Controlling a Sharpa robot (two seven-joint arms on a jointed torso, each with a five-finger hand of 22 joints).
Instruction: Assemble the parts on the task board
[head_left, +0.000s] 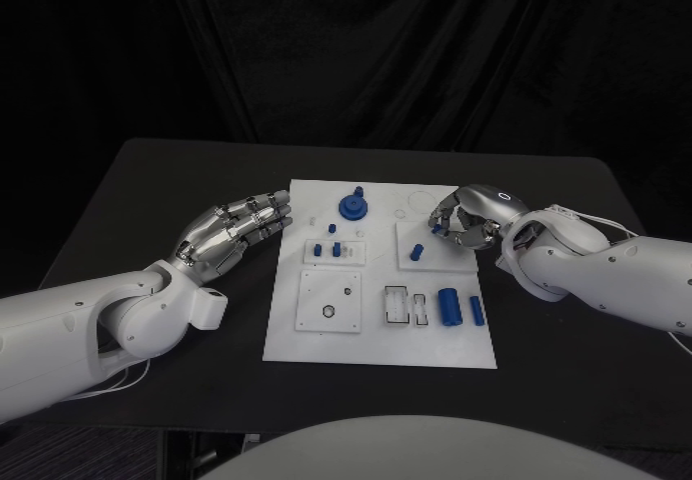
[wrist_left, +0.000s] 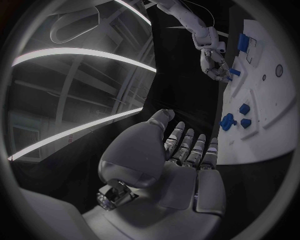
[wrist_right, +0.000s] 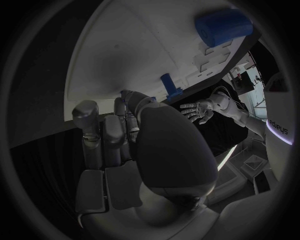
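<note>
The white task board lies mid-table. My right hand hovers over the board's far right part with fingers curled in, pinching a small blue part at its fingertips. The same part is hidden by them in the right wrist view. A short blue peg stands on the board just beside that hand. My left hand is open, its straight fingers raised near the board's left edge. A blue round piece stands at the far middle of the board.
Small blue pieces stand near the board's centre. Two blue cylinders lie at its right, beside rectangular slots. A raised square plate with holes sits at the near left. Black table surrounds the board.
</note>
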